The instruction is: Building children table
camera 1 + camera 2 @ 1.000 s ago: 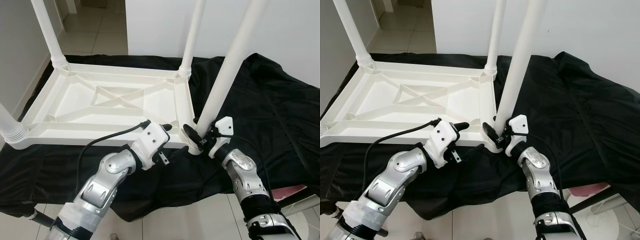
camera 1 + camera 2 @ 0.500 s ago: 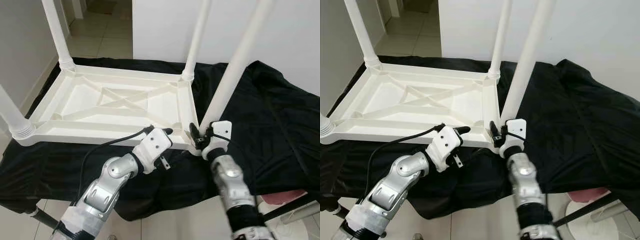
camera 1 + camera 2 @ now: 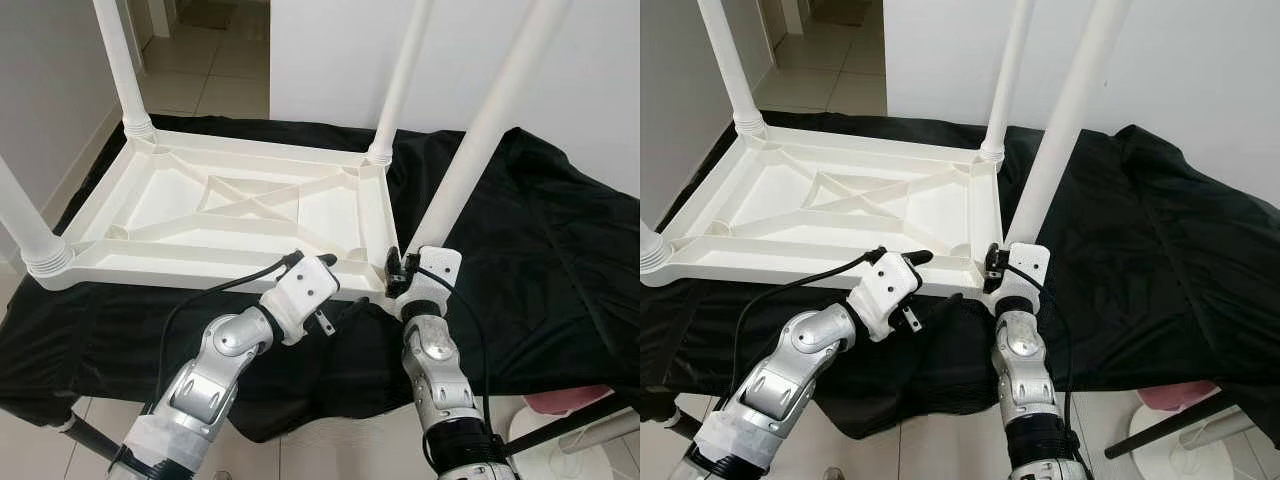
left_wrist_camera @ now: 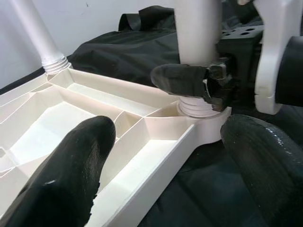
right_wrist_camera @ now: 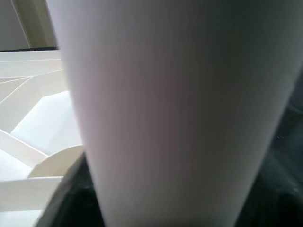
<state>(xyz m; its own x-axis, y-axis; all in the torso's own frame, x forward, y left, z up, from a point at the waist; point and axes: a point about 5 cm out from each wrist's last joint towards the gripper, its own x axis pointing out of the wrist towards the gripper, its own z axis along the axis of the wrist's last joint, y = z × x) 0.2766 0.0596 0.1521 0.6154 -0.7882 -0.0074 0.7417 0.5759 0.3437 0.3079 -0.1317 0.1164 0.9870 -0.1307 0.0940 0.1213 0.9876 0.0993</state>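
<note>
1. The white children's table (image 3: 240, 215) lies upside down on black cloth (image 3: 540, 250), centre-left of frame.
2. The right gripper (image 3: 400, 275) is clamped on the near-right table leg (image 3: 470, 150) at its base.
3. The left gripper (image 4: 165, 156), fingers (image 4: 71, 165) spread apart, hovers at the table's near edge.

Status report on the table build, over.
Right gripper shut on near leg at its base. Left gripper open over tabletop rim. Nothing obstructing.
</note>
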